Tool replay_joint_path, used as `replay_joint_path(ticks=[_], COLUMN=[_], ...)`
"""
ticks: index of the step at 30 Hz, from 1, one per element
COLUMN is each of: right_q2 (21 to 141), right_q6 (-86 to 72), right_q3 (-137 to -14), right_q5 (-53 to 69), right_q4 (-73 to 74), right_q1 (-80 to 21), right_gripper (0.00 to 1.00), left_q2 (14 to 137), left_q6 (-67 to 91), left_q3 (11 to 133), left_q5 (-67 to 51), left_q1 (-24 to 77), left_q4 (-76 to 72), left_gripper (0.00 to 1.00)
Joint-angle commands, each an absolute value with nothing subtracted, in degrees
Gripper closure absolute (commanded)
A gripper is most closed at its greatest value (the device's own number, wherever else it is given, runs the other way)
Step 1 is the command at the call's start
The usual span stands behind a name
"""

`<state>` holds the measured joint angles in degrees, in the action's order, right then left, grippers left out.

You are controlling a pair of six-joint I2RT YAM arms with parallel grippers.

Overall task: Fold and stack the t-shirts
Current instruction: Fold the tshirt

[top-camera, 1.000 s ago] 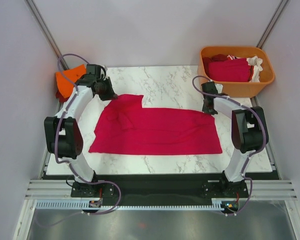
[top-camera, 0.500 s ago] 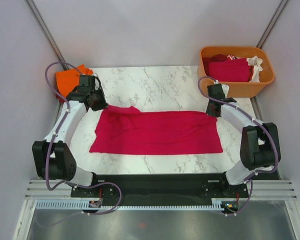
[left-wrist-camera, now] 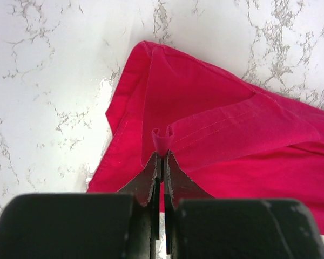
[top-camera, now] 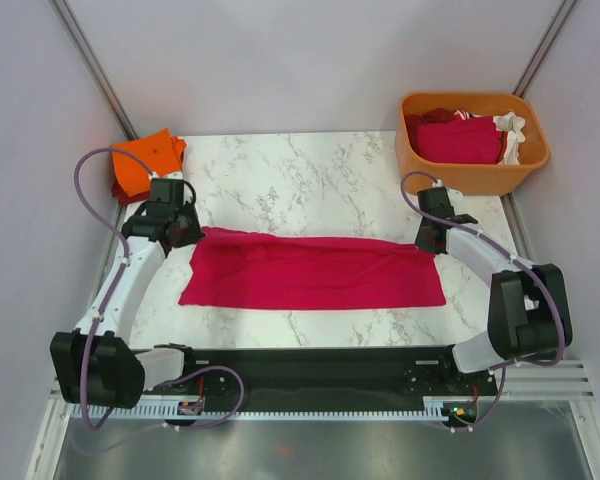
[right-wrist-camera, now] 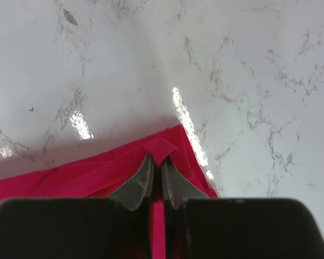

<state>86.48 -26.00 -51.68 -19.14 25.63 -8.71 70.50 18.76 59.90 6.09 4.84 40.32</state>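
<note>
A crimson-pink t-shirt (top-camera: pixel 315 272) lies spread as a wide band across the marble table. My left gripper (top-camera: pixel 192 232) is shut on its far left edge; the pinched hem (left-wrist-camera: pixel 163 141) shows between the closed jaws in the left wrist view. My right gripper (top-camera: pixel 429 241) is shut on the far right corner, and a small tab of cloth (right-wrist-camera: pixel 160 147) sticks up between its jaws. A folded orange t-shirt (top-camera: pixel 145 160) lies at the back left corner. More shirts, dark red (top-camera: pixel 458 138) and white (top-camera: pixel 512 130), sit in the tub.
An orange plastic tub (top-camera: pixel 472 176) stands at the back right corner. Bare marble (top-camera: pixel 310 175) lies behind the shirt and a narrow strip in front of it. Grey walls close in both sides.
Both grippers have pulled the shirt's far edge toward the near side. The raised left flap is flattened, and the shirt is now a narrower band.
</note>
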Motion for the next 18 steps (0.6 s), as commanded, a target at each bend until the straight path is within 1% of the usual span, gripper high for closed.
replay_joint_path(ticks=[1,7,11,14,15,16,17,18], right_q2=[81.22,73.22,69.97,67.86,66.63,66.01,65.22,63.65], right_q6=[-27.25,-26.63,-27.07,-27.77,-28.38,-28.74,-29.0,-29.44], right_q3=[-49.93,-48.78,-47.46,-45.27,-43.7,-42.9,-42.19,-40.8], right_q5=[-20.21,-21.27,-18.82,-13.81,-12.67,-11.09,-10.55,-10.29], right_q4=[25.14,26.01,28.12,28.3,28.3,28.3,28.39,28.48], right_q1=[-8.35,-8.35,-8.35,-8.35,-8.35,-8.44,-8.44,-8.44], right_gripper=[0.94,0.94,0.93,0.76,0.59,0.57,0.57,0.62], left_q2=[66.98,61.27,59.42,58.28,57.92,57.4,56.52,55.9], left_q6=[17.93,20.39,19.95,20.3,20.39,20.39,20.48,20.74], left_q3=[57.57,54.67,52.92,51.42,51.07,50.63,50.02,49.84], left_q5=[8.53,6.86,7.38,6.24,6.15,6.07,6.15,6.24], left_q1=[4.66,4.66,4.57,4.57,4.57,4.57,4.57,4.57], left_q4=[39.81,39.99,40.51,40.96,41.04,41.13,41.39,41.66], left_gripper=[0.98,0.98,0.98,0.98,0.98,0.98,0.98,0.98])
